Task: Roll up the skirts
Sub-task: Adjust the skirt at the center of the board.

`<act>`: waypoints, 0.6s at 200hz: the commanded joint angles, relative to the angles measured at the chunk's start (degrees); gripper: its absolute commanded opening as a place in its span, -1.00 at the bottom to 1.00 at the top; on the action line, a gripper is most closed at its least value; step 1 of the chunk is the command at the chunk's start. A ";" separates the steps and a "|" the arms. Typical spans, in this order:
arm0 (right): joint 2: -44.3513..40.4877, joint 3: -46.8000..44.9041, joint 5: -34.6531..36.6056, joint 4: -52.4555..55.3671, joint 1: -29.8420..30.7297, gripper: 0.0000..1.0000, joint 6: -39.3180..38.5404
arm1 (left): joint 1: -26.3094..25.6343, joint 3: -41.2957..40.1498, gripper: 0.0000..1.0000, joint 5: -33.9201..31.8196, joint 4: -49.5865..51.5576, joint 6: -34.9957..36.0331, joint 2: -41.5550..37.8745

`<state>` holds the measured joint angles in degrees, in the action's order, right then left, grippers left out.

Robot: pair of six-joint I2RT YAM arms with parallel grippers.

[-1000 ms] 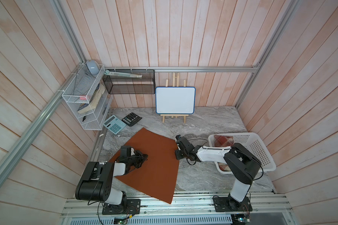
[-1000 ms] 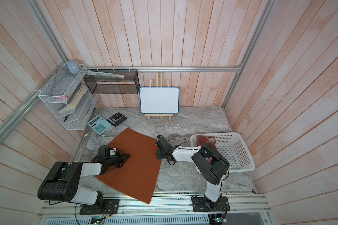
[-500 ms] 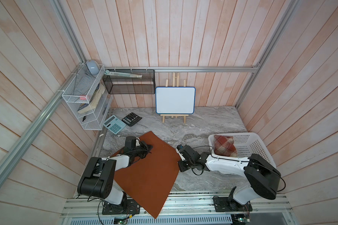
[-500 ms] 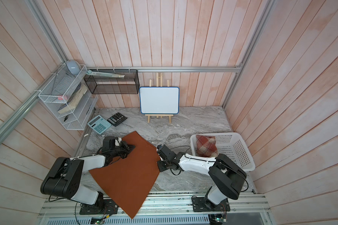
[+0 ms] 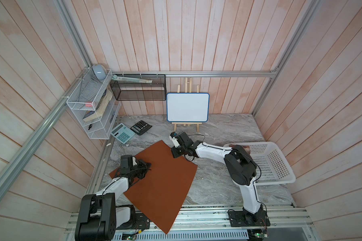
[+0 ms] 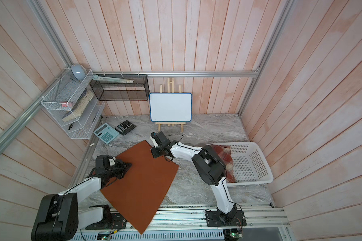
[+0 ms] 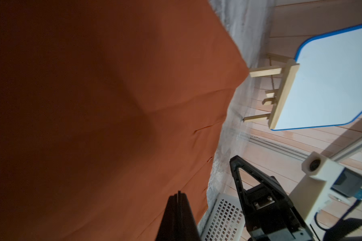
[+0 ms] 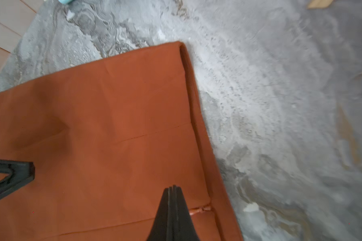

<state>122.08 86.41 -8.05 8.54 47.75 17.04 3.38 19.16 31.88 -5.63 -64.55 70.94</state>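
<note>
Marble tabletop [image 5: 228,129] carries the rust-orange skirt [image 5: 163,179] spread flat, near corner overhanging the front, then the white basket [image 6: 257,160] holding the plaid skirt [image 6: 223,153], with left gripper [image 5: 148,165] and right gripper [image 5: 174,154] each shut and empty above the orange cloth.

Open tabletop [image 5: 215,183] btwn orange skirt [image 5: 163,179] & basket [image 5: 270,164], plus strip in front of whiteboard [image 5: 187,107]. Back-left tight: teal calculator [image 5: 122,133], black calculator [image 5: 141,127], wire shelf [image 5: 92,119] overhanging.
</note>
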 commanded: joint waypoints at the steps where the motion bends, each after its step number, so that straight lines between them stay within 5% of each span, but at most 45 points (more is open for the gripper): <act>1: 1.74 2.90 -2.60 -1.04 1.08 -1.00 -0.60 | 0.32 -0.77 -1.00 1.34 -0.82 0.33 -0.53; 77: 10.65 9.98 -2.32 1.37 -1.28 -1.00 -1.22 | 0.32 -2.72 -1.00 1.48 -4.44 1.20 2.94; 120: 10.36 4.44 -2.46 0.57 -4.42 -1.00 0.36 | 0.32 -1.08 -1.00 2.49 -4.92 1.58 4.82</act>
<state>132.18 95.11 -11.05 7.35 45.45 16.47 3.38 17.30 33.08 -8.62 -63.64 75.16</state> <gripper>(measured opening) 0.049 0.042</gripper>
